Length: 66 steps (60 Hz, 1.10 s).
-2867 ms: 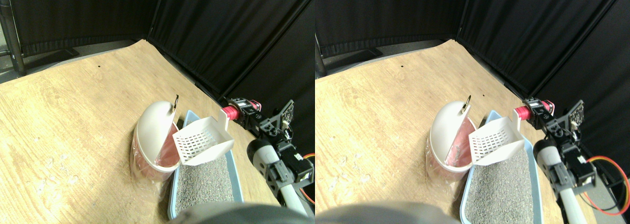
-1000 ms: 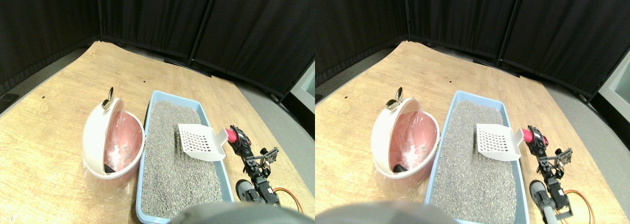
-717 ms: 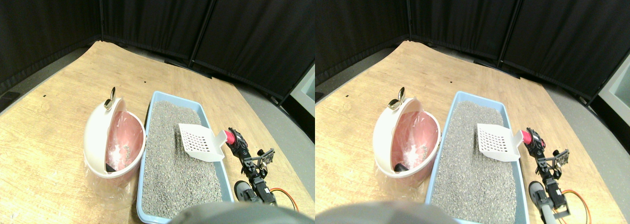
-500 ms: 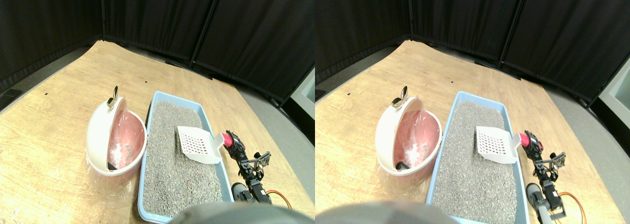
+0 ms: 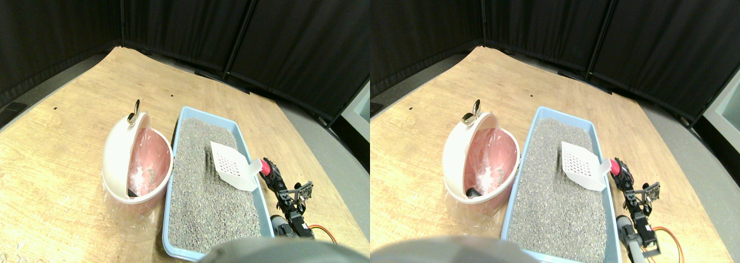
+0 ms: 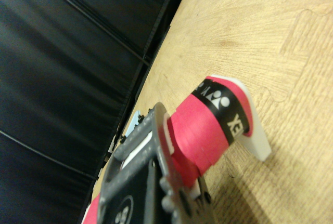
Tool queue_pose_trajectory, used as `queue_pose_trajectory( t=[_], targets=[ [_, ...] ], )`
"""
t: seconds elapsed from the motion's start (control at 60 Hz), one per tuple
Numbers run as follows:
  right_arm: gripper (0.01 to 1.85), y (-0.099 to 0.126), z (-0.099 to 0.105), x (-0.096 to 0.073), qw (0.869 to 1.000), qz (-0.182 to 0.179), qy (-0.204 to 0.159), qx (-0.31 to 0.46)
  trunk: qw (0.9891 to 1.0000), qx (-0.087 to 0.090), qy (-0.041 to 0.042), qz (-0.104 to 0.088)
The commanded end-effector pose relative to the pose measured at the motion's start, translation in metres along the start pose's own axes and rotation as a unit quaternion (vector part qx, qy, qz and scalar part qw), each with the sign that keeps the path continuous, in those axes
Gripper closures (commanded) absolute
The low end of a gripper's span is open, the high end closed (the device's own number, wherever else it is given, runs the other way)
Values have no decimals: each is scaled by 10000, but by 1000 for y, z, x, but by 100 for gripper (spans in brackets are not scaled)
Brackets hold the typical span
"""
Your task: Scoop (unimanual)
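A white slotted scoop (image 5: 231, 165) with a red wrapped handle (image 5: 265, 167) hangs tilted over the right side of the grey litter (image 5: 202, 199) in the blue litter tray (image 5: 171, 179). My right gripper (image 5: 270, 173) is shut on that handle, just outside the tray's right wall. The scoop's front edge is close to the litter; whether they touch I cannot tell. In the wrist view the red handle (image 6: 205, 125) runs through the dark jaw frame (image 6: 140, 182), with a white bit of the scoop (image 6: 257, 143) past it.
A pink bin (image 5: 144, 167) with a white half-open lid (image 5: 115, 156) and a clear liner stands against the tray's left side, a metal clip (image 5: 134, 114) on top. Wooden floor (image 5: 69, 118) lies around, with black curtains (image 5: 231, 26) behind.
The scoop has gone from the bin's mouth to above the litter and in the last second tipped more steeply, drawing slightly toward me. The camera view has also shifted.
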Motion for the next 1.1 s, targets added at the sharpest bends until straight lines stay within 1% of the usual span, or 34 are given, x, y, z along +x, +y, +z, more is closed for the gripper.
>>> queue_pose_trajectory(
  t=[0.017, 0.033, 0.083, 0.1, 0.133, 0.15, 0.183, 0.2, 0.217, 0.25, 0.317, 0.35, 0.367, 0.383, 0.433, 0.483, 0.567, 0.633, 0.683, 0.7, 0.733, 0.783, 0.817, 0.85, 0.9, 0.917, 0.95, 0.967, 0.983, 1.017, 1.033, 1.067, 1.083, 1.1],
  targets=[
    [159, -6, 1, -1, 9994, -184, 170, -220, 10000, -37, 71, 39],
    [159, -6, 1, -1, 9994, -184, 170, -220, 10000, -37, 71, 39],
    [130, -7, 2, -1, 9987, -324, 305, -266, 10000, -28, 76, 30],
    [126, -7, 3, -1, 9987, -319, 310, -262, 10000, -34, 68, 22],
    [104, -7, 3, -1, 9986, -308, 401, -169, 10000, -34, 68, 22],
    [99, -7, 3, -1, 9984, -294, 439, -178, 10000, -34, 68, 22],
    [83, -8, 4, -2, 9979, -222, 561, -216, 10000, -45, 74, 15],
    [80, -8, 4, -2, 9978, -206, 593, -218, 10000, -45, 74, 15],
    [72, -8, 4, -2, 9973, -175, 678, -217, 10000, -45, 74, 15],
    [69, -9, 5, -2, 9971, -163, 719, -203, 10000, -45, 74, 15],
    [43, -9, 7, -2, 9950, -194, 975, -121, 10000, -50, 75, 12],
    [41, -10, 8, -2, 9948, -182, 1000, -117, 10000, -50, 75, 12],
    [37, -10, 9, -2, 9940, -141, 1077, -109, 10000, -50, 75, 12],
    [30, -9, 11, -3, 9933, -192, 1135, -109, 10000, -50, 75, 12],
    [25, -9, 14, -4, 9925, -232, 1200, -76, 10000, -55, 67, 12],
    [13, -10, 17, -5, 9909, -174, 1328, -94, 10000, -55, 67, 12],
    [8, -11, 23, -7, 9898, -135, 1415, -20, 10000, -53, 65, 16],
    [11, -10, 31, -13, 9898, -71, 1405, -215, 10000, -45, 64, 9],
    [14, -9, 35, -16, 9903, 3, 1374, -210, 10000, -29, 59, -11],
    [16, -9, 42, -21, 9903, 101, 1369, -190, 10000, -25, 54, -21],
    [17, -9, 43, -22, 9904, 109, 1363, -182, 10000, -15, 54, -42],
    [22, -7, 51, -29, 9920, 105, 1250, -162, 10000, 1, 44, -61],
    [28, -6, 57, -33, 9933, 183, 1128, -161, 10000, 9, 39, -72],
    [30, -6, 58, -35, 9937, 203, 1085, -166, 9999, 28, 40, -98],
    [48, -5, 66, -40, 9961, 348, 768, -254, 9999, 46, 40, -120],
    [52, -5, 67, -41, 9963, 374, 726, -249, 9999, 58, 36, -131],
    [66, -5, 71, -46, 9970, 499, 528, -279, 9999, 69, 34, -144],
    [70, -5, 72, -47, 9970, 535, 464, -299, 9998, 79, 36, -156],
    [70, -5, 72, -47, 9970, 535, 464, -299, 9998, 91, 39, -171],
    [93, -4, 75, -52, 9967, 702, 190, -362, 9997, 112, 40, -196],
    [98, -4, 76, -53, 9964, 756, 131, -367, 9997, 112, 40, -196],
    [117, -5, 78, -55, 9958, 854, -41, -323, 9996, 137, 41, -227],
    [128, -5, 78, -56, 9938, 1013, -208, -400, 9996, 153, 34, -243],
    [134, -5, 79, -57, 9928, 1077, -272, -436, 9995, 173, 31, -259]
  ],
)
